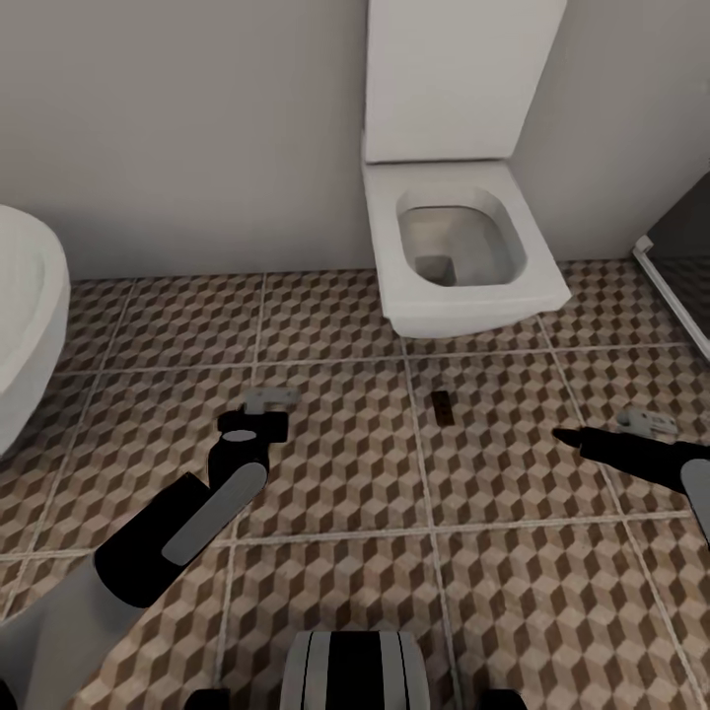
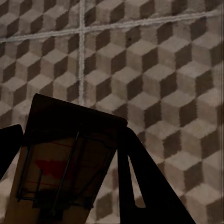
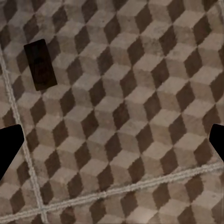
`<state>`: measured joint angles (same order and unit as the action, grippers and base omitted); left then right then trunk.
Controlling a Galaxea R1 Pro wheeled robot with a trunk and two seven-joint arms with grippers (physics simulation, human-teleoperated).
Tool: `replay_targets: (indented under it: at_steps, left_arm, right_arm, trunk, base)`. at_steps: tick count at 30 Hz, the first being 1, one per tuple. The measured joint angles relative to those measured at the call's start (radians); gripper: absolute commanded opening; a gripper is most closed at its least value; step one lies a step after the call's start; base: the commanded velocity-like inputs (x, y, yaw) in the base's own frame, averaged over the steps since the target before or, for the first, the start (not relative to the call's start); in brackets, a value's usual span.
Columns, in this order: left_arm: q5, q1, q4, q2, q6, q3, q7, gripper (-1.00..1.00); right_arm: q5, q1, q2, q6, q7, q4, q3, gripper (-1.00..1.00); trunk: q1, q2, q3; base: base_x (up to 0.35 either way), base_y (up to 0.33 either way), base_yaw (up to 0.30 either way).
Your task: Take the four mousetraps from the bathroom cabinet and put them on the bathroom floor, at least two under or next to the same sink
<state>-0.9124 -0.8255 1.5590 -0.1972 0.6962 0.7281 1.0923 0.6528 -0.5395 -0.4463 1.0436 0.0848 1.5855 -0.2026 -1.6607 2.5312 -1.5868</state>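
Your left hand (image 1: 258,419) hangs over the cube-patterned brown and beige tiled bathroom floor (image 1: 325,493), nearer you than the white rectangular toilet (image 1: 459,247); its fingers are clamped on a flat tan wooden mousetrap with dark wire parts (image 2: 65,168). Your right hand (image 1: 567,435) hangs with its fingers (image 3: 9,144) spread apart and holds nothing. A second dark, flat mousetrap (image 1: 443,407) lies on the floor just in front of the toilet. The glossy white sink with rounded rim (image 1: 25,316) stands well left of the toilet.
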Motion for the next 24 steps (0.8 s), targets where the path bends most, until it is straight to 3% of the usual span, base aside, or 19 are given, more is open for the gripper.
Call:
replay_targets:
  at_steps: [7, 24]
  left_arm:
    - [0.0, 0.0, 0.0, 0.004, 0.003, -0.001, -0.001, -1.0]
    - [-0.001, 0.0, 0.001, 0.005, -0.003, -0.002, -0.001, -1.0]
  right_arm:
    - [-0.009, 0.0, 0.001, 0.0, 0.002, 0.0, 0.042, 1.0]
    - [-0.014, 0.0, 0.002, 0.0, 0.012, 0.0, 0.049, 1.0]
  trunk:
    - [0.0, 0.0, 0.0]
    - [0.0, 0.0, 0.0]
  base:
    - [0.084, -0.221, 0.0]
    - [-0.028, -0.125, 0.0]
